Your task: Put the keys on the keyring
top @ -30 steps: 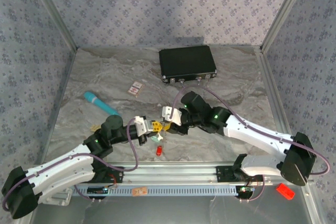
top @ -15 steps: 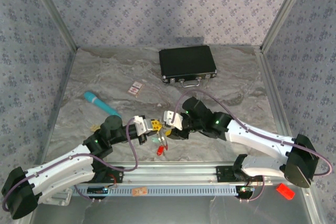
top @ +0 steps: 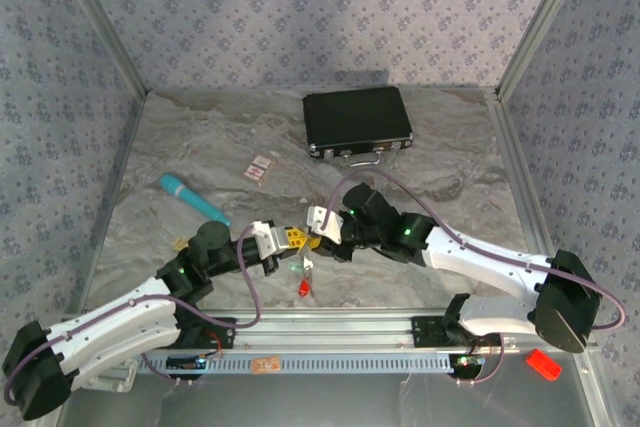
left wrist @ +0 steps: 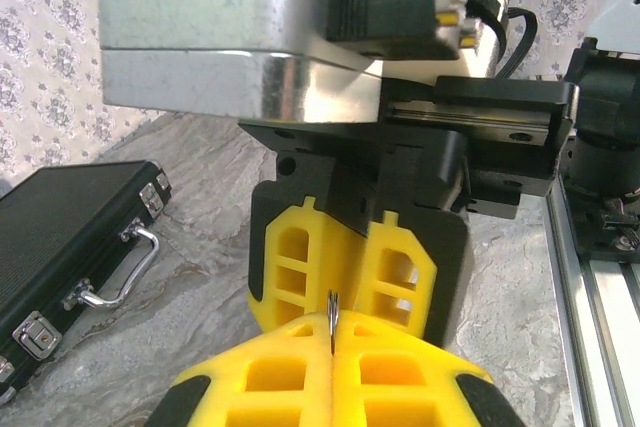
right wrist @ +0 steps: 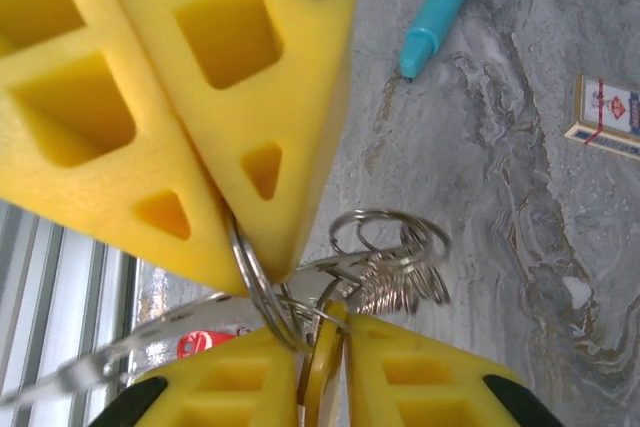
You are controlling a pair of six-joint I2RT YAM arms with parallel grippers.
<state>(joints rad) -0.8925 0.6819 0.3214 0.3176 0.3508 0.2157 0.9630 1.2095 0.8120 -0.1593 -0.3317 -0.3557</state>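
Right gripper (top: 316, 239) now nearer left gripper (top: 296, 239), closing on key (right wrist: 320, 372); left tight on keyring (right wrist: 255, 292), forearms low.

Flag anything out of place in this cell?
One thing: a small red plastic piece lies off the grey marbled tabletop, on the metal ledge outside the front rail, beside the right arm's base. Nothing else looks damaged.

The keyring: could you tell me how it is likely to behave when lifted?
The keyring looks light: thin wire. Its bunched small rings and red tag would probably dangle and swing. Smooth wire may slip from a pinch.
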